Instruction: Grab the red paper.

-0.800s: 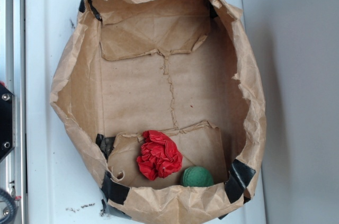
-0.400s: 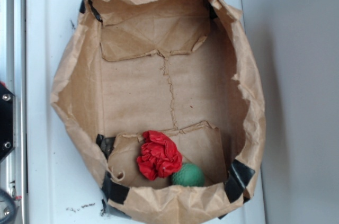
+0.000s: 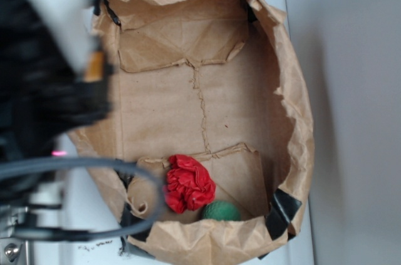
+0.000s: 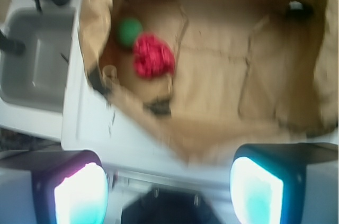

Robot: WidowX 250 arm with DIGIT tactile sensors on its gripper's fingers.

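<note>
Inside, near the bag's (image 3: 294, 108) front wall: red paper (image 3: 188, 183), crumpled, resting on a folded flap of the floor. Touching it on one side, green ball (image 3: 220, 210), partly tucked behind the front rim in the exterior view. Same pair visible from the wrist, blurred: red paper (image 4: 153, 56) with green ball (image 4: 129, 31) just beside it, close to the bag's (image 4: 296, 102) corner.

Brown bag open at the top, walls rumpled, black tape (image 3: 283, 210) at the corners, sitting on a white worktop (image 3: 81, 215). Beside the worktop in the wrist view, a grey sink (image 4: 37, 60).

Gripper (image 4: 169, 184) open, two fingers (image 4: 79, 195) spread wide apart at the bottom of the wrist view, nothing between them, outside the bag over its rim and well apart from the red paper. Arm (image 3: 44, 83) a dark blur filling the left of the exterior view, grey cables (image 3: 81, 166) trailing below it across the bag's edge.
</note>
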